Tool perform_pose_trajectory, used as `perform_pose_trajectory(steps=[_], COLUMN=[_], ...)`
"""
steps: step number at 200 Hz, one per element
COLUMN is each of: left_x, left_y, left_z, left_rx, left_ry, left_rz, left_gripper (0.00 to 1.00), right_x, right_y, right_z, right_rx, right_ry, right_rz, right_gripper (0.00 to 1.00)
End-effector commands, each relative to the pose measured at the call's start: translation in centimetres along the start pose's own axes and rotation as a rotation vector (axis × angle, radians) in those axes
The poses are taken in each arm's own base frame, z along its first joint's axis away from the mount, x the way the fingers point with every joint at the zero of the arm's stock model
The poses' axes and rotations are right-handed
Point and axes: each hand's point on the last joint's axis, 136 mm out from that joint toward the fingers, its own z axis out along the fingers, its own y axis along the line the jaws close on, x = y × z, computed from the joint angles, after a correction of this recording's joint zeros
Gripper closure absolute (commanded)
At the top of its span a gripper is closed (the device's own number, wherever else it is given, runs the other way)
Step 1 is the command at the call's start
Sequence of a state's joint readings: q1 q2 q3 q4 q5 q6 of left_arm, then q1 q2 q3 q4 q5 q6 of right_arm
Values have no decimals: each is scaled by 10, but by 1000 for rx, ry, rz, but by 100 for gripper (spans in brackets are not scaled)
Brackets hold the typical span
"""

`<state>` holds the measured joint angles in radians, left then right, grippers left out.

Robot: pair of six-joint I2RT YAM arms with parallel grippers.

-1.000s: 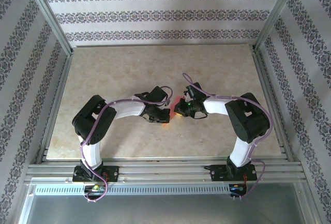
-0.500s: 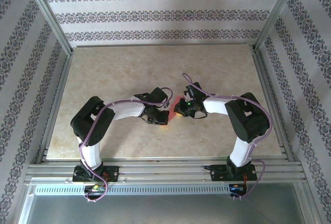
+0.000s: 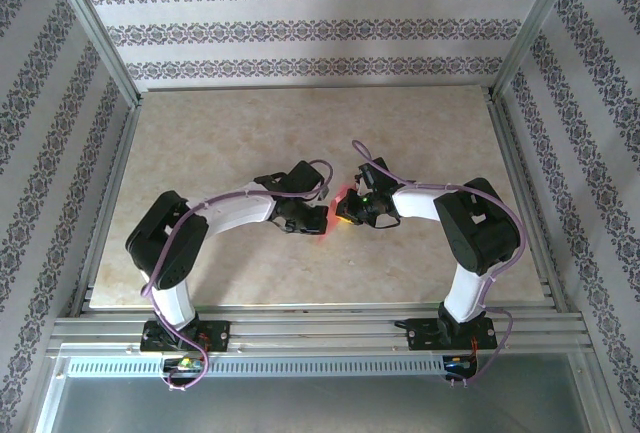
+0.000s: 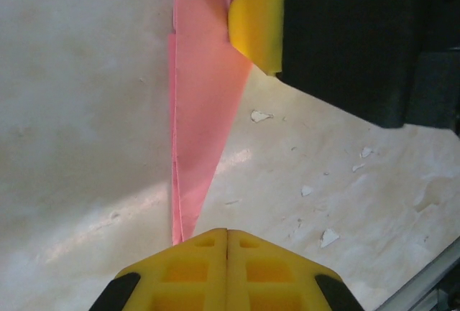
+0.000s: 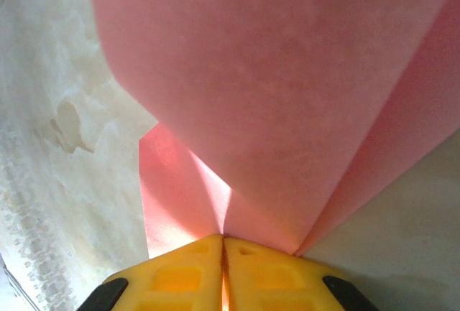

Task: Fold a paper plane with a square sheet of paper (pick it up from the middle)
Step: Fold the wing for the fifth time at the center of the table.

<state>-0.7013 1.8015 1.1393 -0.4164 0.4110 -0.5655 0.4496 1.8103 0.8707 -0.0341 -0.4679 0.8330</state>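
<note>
Late fold, seemingly: pink paper plane over the table's middle, right gripper part open at its wide end, left gripper closed at its narrow tip, pinch unclear; next move likely calls for pressing the crease flat.

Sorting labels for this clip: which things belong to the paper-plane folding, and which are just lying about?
Job: pink folded paper; right gripper, fingers part open at it; left gripper, fingers shut by its tip.
Lying about: white flecks on the table.
</note>
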Motion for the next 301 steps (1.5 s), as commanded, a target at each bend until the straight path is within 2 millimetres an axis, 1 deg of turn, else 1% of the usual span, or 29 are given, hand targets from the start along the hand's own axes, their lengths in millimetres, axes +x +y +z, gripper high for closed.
perform_pose_trajectory(steps=[1,46,94,150,194,220,231,246,257,276,288,301], left_x=[1,4,24,38,54,67,69,62,49,20,3,-12], left_y=[-6,-2,20,38,47,50,48,39,28,9,-2,-12], left_z=[13,22,32,35,30,20,14,3,-4,-14,-15,-12], left_rx=[18,19,-51,-120,-138,-143,-140,-118,-84,-10,40,88], left_ry=[26,41,101,139,169,201,203,171,125,19,-38,-80], left_rz=[-13,-25,-37,-42,-52,-46,-34,-15,-1,5,-1,-12], left_gripper=[94,95,94,95,95,95,95,95,94,93,93,93], right_x=[24,26,26,27,28,28,28,28,28,28,27,27], right_y=[-76,-77,-78,-79,-83,-82,-81,-80,-79,-79,-77,-77], right_z=[14,14,14,14,15,14,14,13,13,14,14,15], right_rx=[272,274,278,283,303,305,303,300,297,292,289,288], right_ry=[48,53,55,57,65,64,63,63,61,60,61,64], right_rz=[78,83,86,86,87,86,82,80,78,77,74,75], right_gripper=[87,87,88,88,88,88,88,88,88,88,88,88])
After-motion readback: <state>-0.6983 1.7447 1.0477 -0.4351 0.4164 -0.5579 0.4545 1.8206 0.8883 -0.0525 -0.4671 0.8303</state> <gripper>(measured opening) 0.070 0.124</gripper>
